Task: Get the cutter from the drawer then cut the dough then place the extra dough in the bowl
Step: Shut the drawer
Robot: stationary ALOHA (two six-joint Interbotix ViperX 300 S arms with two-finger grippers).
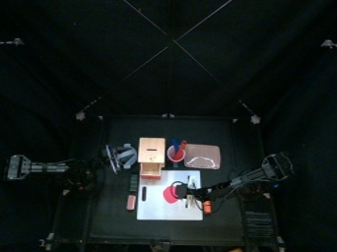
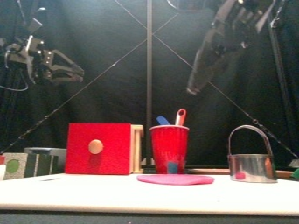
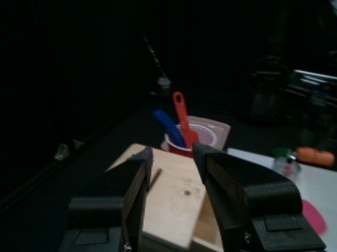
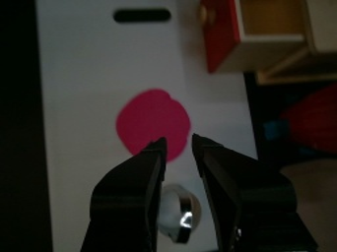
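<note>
Right gripper (image 4: 179, 143), jaws parted, half hides the cutter (image 4: 184, 217); left gripper's (image 3: 171, 157) jaws gape over the box (image 3: 171, 205).

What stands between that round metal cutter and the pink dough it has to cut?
Nothing visible. The cutter stands upright on the white cutting board, apart from the dough disc, with only bare board between them. The right gripper hangs above the cutter.
</note>
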